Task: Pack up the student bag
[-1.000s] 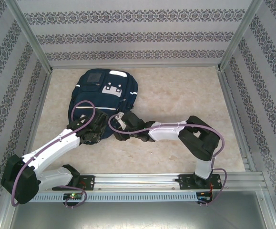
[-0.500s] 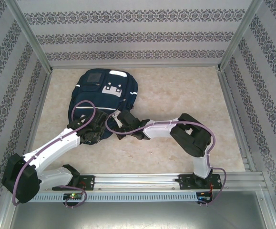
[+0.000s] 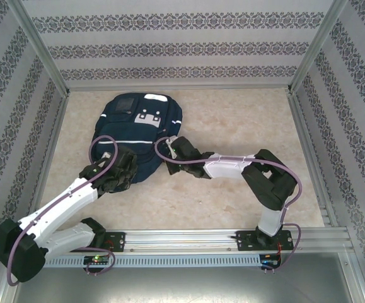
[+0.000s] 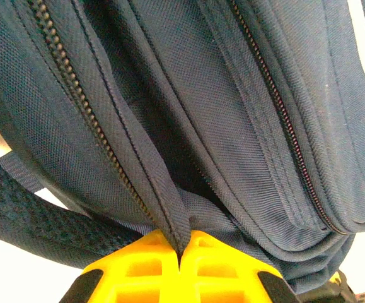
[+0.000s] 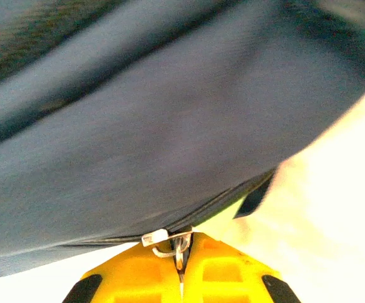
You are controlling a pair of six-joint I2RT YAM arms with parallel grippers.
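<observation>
The navy-blue student bag (image 3: 139, 123) lies flat on the beige table at the back left, its grey-white patches facing up. My left gripper (image 3: 123, 165) sits at the bag's near edge, shut on a fold of navy fabric (image 4: 169, 208) beside a zipper track (image 4: 84, 113). At the bag's right side my right gripper (image 3: 173, 146) is shut on a silver zipper pull (image 5: 173, 243); the bag's blue side (image 5: 144, 145) looms blurred above its yellow fingers (image 5: 223, 271).
Patterned walls with metal posts (image 3: 43, 53) enclose the table on three sides. The arm bases stand on a rail (image 3: 188, 243) along the near edge. Bare beige table (image 3: 245, 120) lies to the right of the bag.
My right gripper has moved toward the back and to the right along the bag's right side with the zipper pull. The left arm has shifted slightly left, still holding the fabric.
</observation>
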